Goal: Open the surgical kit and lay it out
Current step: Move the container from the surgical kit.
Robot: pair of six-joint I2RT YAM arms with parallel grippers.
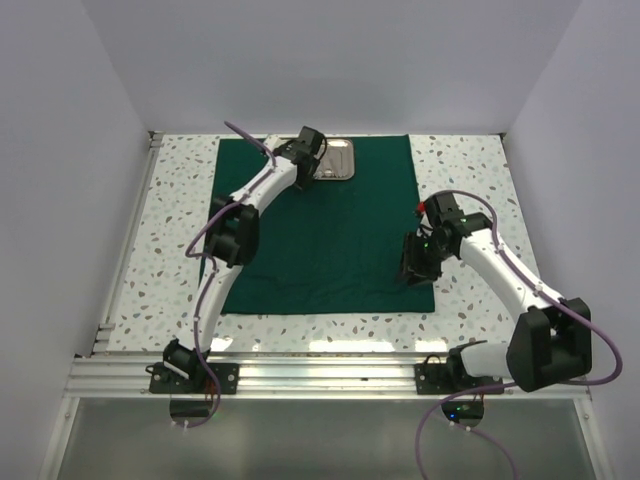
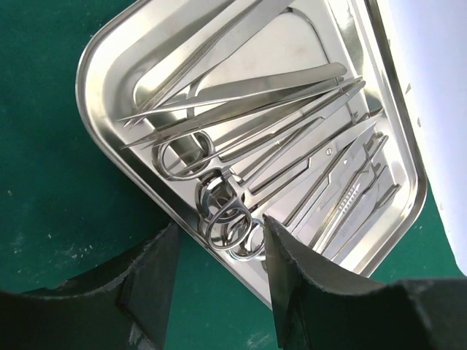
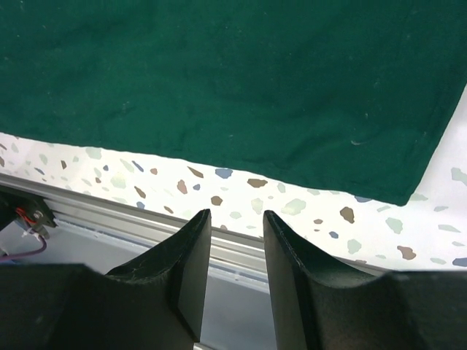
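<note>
Surgical kit: green cloth [image 1: 330,240] lies flat in the middle of the bench [image 1: 470,170]. The steel tray [image 1: 336,160] sits on the cloth's far edge. All instruments are in the tray, overlapping: slim tweezers [image 2: 241,91] and ring-handled scissors [image 2: 226,219], with the rings at one rim.

Left pincer [image 2: 220,232] hangs over that rim, jaws spread, gripping nothing. The ring handles lie between its fingers in the wrist view, probably because they offer the easiest purchase. I cannot tell whether a finger touches the tray.

Right pincer [image 3: 237,219] hovers by the cloth's near right corner, jaws slightly apart and empty, possibly parked clear of the work.

Judgement: wrap opened, instruments not yet laid out.
</note>
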